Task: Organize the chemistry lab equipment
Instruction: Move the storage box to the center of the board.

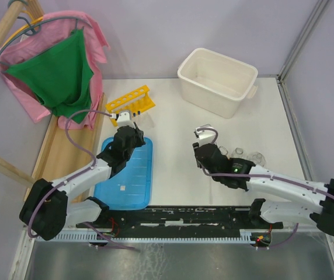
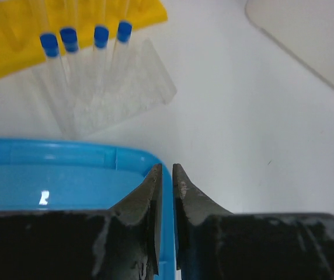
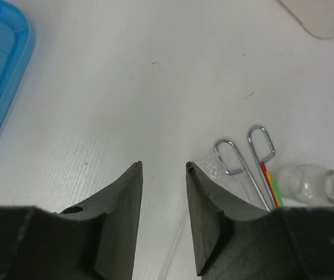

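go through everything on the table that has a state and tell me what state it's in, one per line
Blue-capped tubes: capped, four leaning at the yellow rack.
White tub: open, lid off.
Blue lid: flat on the table.
Tongs: lying flat.
Flasks: standing upright.
Left pincer: nearly shut, holding nothing.
Right pincer: open, holding nothing.

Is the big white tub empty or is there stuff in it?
Empty. The top view looks straight into the white tub and shows only its bare white bottom; nothing lies inside.

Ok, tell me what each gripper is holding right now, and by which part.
Nothing is held. The left gripper is nearly closed on empty air above the blue lid's edge; the right gripper is open over the bare table.
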Controlling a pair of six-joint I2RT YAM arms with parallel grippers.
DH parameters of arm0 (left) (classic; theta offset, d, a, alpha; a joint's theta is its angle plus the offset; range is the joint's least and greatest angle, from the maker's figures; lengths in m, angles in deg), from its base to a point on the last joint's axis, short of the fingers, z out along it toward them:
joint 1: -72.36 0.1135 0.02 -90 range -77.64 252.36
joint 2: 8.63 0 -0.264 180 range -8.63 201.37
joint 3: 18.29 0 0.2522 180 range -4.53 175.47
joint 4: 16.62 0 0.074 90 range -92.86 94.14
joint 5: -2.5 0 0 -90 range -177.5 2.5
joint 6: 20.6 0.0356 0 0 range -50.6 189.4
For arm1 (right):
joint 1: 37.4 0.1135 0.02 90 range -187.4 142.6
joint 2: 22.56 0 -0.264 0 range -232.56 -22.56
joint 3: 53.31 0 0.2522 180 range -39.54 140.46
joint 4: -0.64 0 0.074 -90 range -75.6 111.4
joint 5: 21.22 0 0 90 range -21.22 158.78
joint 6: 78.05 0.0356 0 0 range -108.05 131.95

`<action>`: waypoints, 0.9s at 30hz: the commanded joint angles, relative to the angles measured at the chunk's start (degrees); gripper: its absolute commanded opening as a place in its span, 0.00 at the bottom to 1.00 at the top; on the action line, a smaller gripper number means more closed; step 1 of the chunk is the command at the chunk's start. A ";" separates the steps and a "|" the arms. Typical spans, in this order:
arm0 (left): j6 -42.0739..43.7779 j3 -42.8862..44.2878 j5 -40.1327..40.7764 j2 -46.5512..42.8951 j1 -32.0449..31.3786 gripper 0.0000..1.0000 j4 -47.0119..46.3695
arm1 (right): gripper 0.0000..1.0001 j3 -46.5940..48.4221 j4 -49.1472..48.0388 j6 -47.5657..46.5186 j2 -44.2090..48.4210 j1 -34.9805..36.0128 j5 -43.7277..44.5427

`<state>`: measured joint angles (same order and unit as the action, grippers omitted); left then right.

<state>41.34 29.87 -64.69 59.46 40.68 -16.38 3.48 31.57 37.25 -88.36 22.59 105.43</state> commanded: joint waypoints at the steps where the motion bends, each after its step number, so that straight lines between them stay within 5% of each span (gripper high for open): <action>1: -5.83 -3.36 -5.73 -3.06 -1.01 0.13 1.33 | 0.41 4.21 11.88 1.67 8.22 -1.00 7.89; 4: -7.14 -5.62 -6.62 -5.63 -1.76 0.03 1.38 | 0.33 5.52 15.70 1.86 12.33 -1.88 11.13; 8: -8.30 -7.45 -9.24 -9.50 -2.47 0.03 2.19 | 0.29 9.01 19.74 1.18 12.79 -5.24 12.48; 13: -8.22 -6.76 -11.82 -13.63 -3.91 0.18 4.90 | 0.51 18.29 23.11 -1.40 5.63 -12.39 6.95; 18: -7.45 -5.07 -13.28 -14.04 -5.57 0.23 7.15 | 0.64 26.37 20.33 -3.25 -3.79 -24.26 -10.10; 22: -7.61 -4.54 -13.60 -14.28 -6.38 0.24 8.73 | 0.73 43.48 21.95 -6.33 -17.27 -33.91 -21.25; 27: -8.35 -4.54 -13.41 -15.10 -7.14 0.25 10.89 | 0.75 74.79 27.07 -13.85 -40.22 -37.08 -26.36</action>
<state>35.27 23.00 -77.45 45.89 34.19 -6.96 59.43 57.21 30.74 -117.19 -13.50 86.76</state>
